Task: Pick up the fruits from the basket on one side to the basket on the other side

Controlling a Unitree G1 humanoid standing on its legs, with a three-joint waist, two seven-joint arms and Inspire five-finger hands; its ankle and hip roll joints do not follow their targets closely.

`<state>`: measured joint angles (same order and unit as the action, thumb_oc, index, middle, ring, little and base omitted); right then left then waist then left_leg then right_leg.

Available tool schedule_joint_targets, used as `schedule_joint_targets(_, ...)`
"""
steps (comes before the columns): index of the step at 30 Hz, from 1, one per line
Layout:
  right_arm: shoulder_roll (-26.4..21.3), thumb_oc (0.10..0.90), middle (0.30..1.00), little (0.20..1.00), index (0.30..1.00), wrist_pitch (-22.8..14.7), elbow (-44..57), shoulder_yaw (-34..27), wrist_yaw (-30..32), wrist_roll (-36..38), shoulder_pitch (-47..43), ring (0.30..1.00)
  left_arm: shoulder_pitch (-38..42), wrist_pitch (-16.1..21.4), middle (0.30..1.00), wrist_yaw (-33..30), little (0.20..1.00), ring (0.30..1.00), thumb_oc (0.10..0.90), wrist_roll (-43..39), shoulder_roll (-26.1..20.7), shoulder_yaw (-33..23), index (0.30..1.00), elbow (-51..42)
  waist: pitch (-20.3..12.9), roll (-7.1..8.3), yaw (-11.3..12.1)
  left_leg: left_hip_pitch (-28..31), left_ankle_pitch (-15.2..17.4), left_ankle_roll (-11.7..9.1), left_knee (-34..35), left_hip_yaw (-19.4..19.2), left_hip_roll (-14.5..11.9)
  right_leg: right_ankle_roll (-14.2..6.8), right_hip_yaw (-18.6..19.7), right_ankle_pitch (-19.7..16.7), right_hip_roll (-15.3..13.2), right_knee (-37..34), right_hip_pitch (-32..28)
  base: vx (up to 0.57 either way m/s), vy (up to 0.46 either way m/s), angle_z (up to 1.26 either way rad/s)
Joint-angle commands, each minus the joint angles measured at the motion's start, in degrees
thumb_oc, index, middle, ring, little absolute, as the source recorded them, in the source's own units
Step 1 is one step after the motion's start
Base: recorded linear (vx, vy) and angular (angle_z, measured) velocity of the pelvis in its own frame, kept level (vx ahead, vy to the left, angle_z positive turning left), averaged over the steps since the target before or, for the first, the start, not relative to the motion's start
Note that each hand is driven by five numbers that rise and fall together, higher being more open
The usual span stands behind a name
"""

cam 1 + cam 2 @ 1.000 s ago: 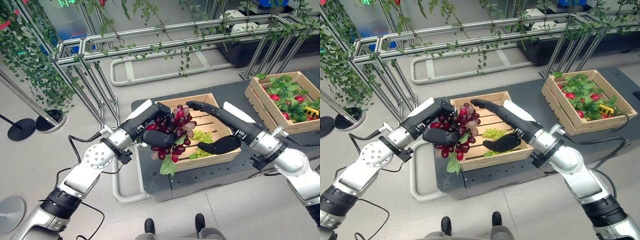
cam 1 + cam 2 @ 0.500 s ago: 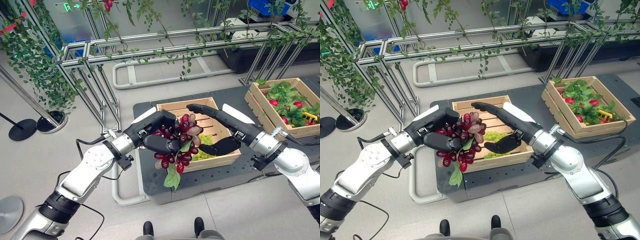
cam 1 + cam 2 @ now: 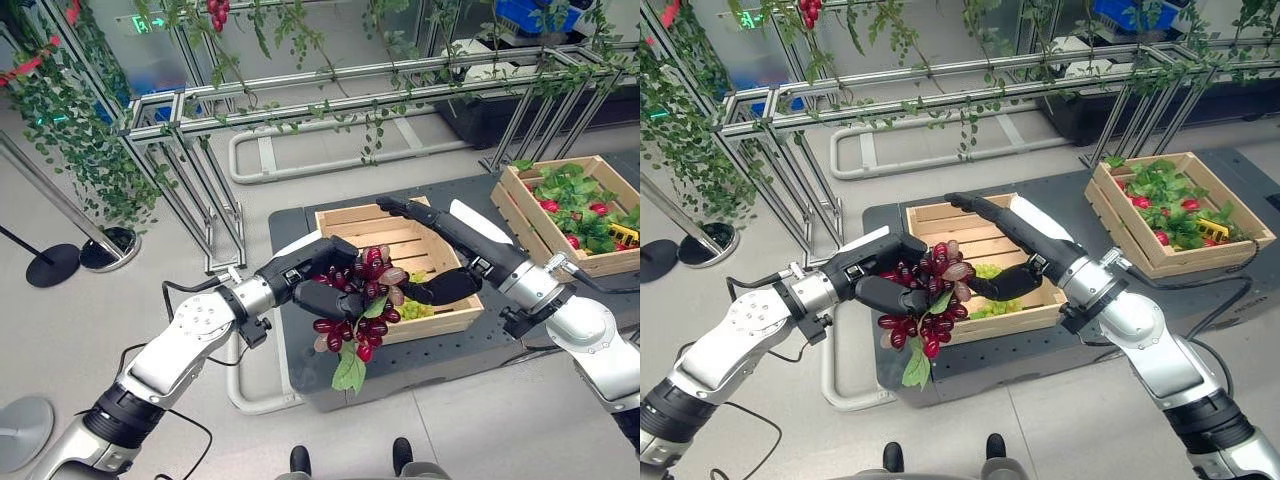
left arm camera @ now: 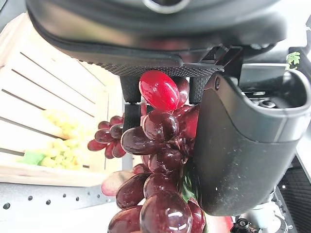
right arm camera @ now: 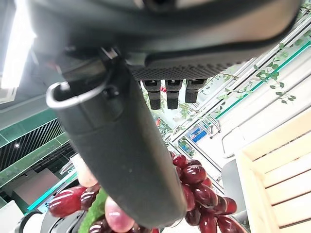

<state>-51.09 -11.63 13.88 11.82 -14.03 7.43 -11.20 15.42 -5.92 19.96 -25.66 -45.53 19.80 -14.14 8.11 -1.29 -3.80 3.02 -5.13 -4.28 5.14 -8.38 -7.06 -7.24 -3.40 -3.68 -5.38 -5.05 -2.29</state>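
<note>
- Left eye view: left hand (image 3: 318, 292) clenches a dark red grape bunch (image 3: 357, 305) above the near wooden slatted crate's (image 3: 447, 322) left front corner.
- Right hand (image 3: 440, 288) has straight, relaxed fingers, held open to the right of the bunch.

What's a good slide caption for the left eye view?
Left hand grips red grapes beside the wooden crate; right hand open alongside.

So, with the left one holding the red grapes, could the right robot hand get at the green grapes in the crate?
Probably yes: the right robot hand hangs open above the near crate, thumb above the green grapes. The red grapes, gripped by the left robot hand, crowd the left edge.
</note>
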Motion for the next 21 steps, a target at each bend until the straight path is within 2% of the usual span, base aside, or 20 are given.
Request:
schedule_joint_targets(1,-0.1,0.800,0.900,0.900,0.900,-4.7,6.9,2.9,-2.3,6.3,-6.5,0.900,3.2,6.3,0.300,-0.4,0.300,0.300,0.400,-7.7,2.7,-0.1,0.300,-3.7,-7.9,1.58,0.4,1.1,3.1,1.3,-0.1,0.7,-0.2,0.2,0.4,-0.7,-0.6,0.0,0.7,0.00,0.000,0.00)
schedule_joint_targets(13,-2.8,0.800,0.900,0.900,0.900,-0.7,5.0,9.2,-10.7,7.6,-7.6,0.900,3.9,10.6,0.300,-1.7,0.300,0.300,0.400,-9.6,0.5,0.2,0.300,-5.1,-8.4,2.25,0.8,1.2,2.7,1.3,-0.1,0.7,-0.2,0.2,-0.1,-1.1,-0.8,0.0,0.5,0.00,0.000,0.00)
schedule_joint_targets(20,-1.2,0.800,0.900,0.900,0.900,-1.8,3.4,11.3,-9.6,12.2,-8.1,0.900,4.2,10.6,0.300,-0.2,0.300,0.300,0.400,-9.7,0.6,1.7,0.300,-5.1,-8.4,2.31,0.9,1.2,2.6,1.4,-0.1,0.8,-0.2,0.3,0.1,-1.2,-0.7,0.0,0.4,0.00,0.000,0.00)
schedule_joint_targets(21,-0.7,0.579,0.568,0.568,0.568,-2.3,3.3,11.3,-8.8,12.0,-7.9,0.568,4.1,10.5,0.300,-0.1,0.300,0.300,0.400,-9.5,0.7,1.9,0.300,-5.1,-8.4,2.30,0.9,1.3,2.6,1.4,-0.1,0.8,-0.3,0.3,0.1,-1.2,-0.7,0.0,0.4,0.00,0.000,0.00)
